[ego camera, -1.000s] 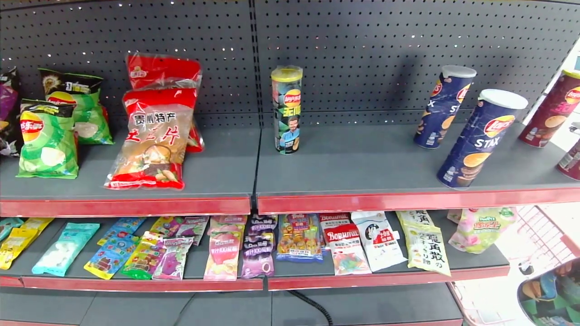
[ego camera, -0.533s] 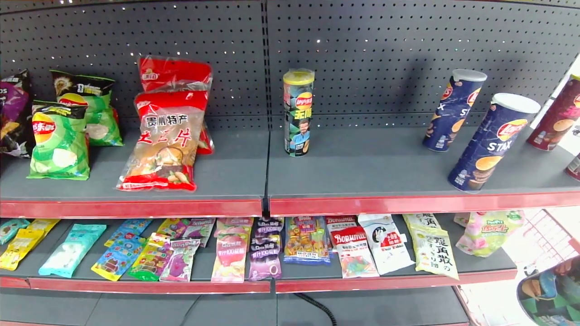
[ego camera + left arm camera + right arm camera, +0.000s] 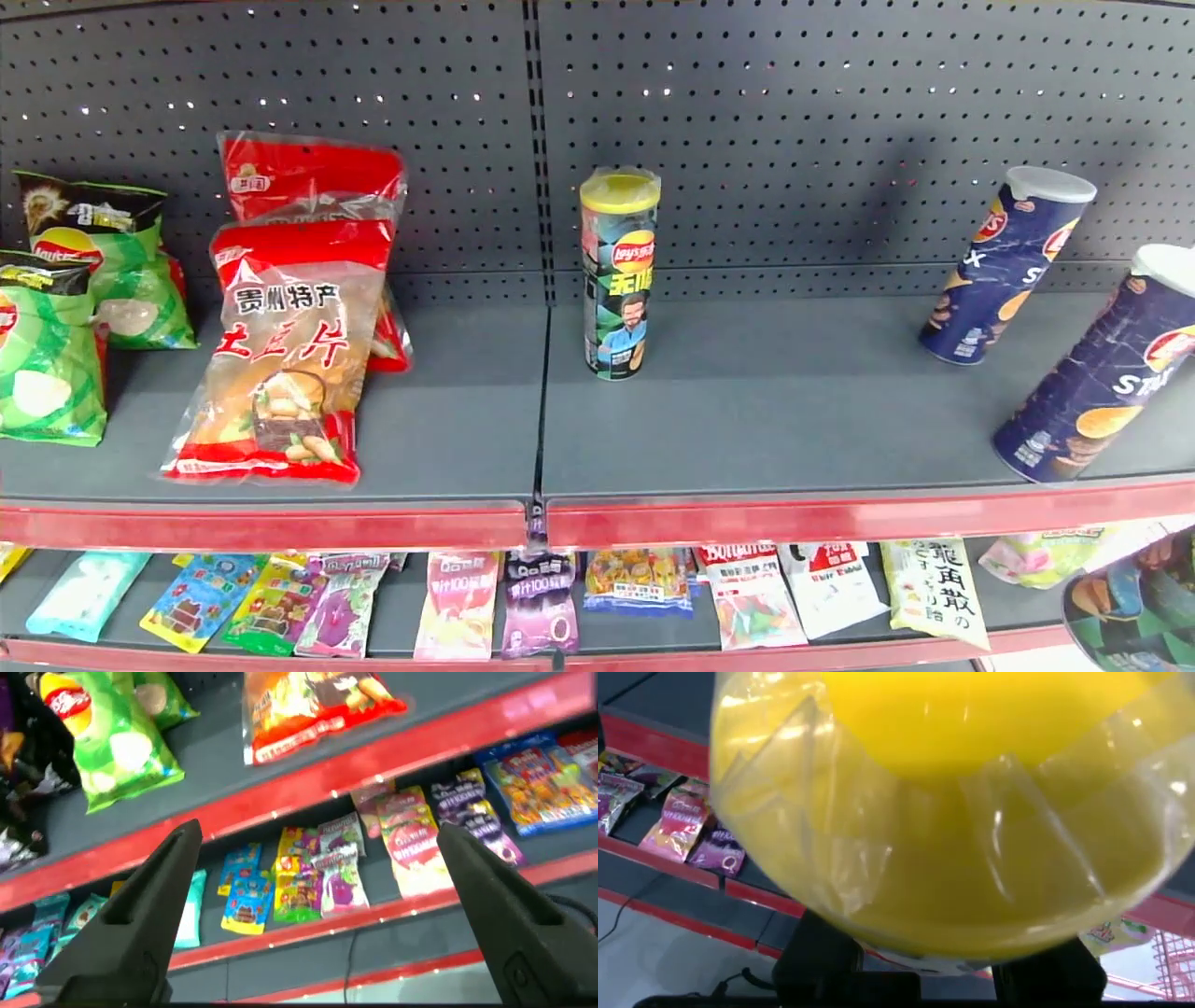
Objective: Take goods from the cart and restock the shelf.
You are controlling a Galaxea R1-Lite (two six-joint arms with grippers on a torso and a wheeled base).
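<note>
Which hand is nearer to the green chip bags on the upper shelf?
Left. The left hand is open before the candy shelf, just below the green chip bags. The right hand holds a yellow-lidded chip can far to the right.

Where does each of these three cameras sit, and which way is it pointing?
Head view: on the robot's head, facing the shelf, tilted down; the held can sits at its lower right corner.
Left wrist view: on the left arm, looking past the open left tool at candy packs.
Right wrist view: on the right arm, looking over the right tool gripping the can.
Shared: head and right wrist both show the can.
</note>
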